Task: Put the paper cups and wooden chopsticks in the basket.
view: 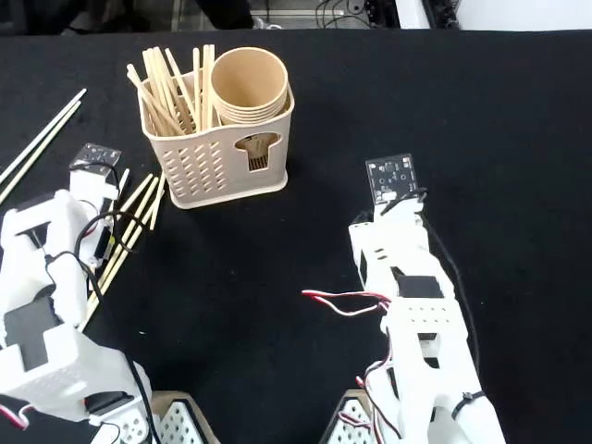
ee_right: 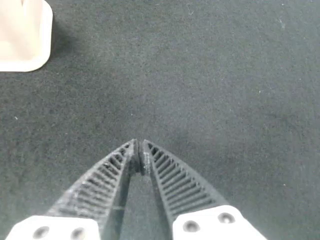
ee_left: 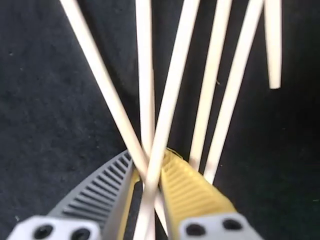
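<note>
Left gripper (ee_left: 147,156) — jaws clamped on 3 crossed chopsticks (ee_left: 169,100), others just beside its tips. Lift level, grip firm: the crossed sticks may scissor. Right gripper (ee_right: 139,146) — jaws together, empty.

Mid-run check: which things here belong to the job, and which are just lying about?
Job: basket, paper cups stacked in it, standing chopsticks in it, loose chopsticks, outlying chopstick pair.
Lying about: cables beyond the table, black cloth.
</note>
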Available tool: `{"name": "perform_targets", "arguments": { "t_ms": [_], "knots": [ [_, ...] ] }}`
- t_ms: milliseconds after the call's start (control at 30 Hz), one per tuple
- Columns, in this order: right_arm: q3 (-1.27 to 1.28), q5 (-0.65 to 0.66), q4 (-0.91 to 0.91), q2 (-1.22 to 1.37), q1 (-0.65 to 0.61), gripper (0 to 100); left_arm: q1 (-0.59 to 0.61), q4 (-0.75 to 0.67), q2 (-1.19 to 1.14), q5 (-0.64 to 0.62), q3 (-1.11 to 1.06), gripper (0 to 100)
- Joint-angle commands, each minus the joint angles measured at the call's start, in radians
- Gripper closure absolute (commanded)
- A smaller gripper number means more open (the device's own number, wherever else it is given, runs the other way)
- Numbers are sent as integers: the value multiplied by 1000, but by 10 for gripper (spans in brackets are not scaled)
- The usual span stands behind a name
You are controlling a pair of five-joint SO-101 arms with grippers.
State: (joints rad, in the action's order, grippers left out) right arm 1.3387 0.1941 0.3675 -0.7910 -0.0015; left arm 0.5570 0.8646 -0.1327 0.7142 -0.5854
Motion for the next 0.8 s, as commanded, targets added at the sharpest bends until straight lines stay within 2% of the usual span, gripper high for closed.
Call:
{"name": "perform_targets", "arguments": {
  "t_ms": [0,267,633,767],
  "knots": [
    [-10,8,-12,-22,21,985,10,-23,189,3,-116,973],
    [-8,8,-11,-22,26,985,16,-23,744,-12,-334,973],
    [-5,8,-11,-22,26,985,12,-25,1208,-233,-443,973],
    [-5,8,-11,-22,26,985,19,-91,1341,-327,-496,973]
  ]
}}
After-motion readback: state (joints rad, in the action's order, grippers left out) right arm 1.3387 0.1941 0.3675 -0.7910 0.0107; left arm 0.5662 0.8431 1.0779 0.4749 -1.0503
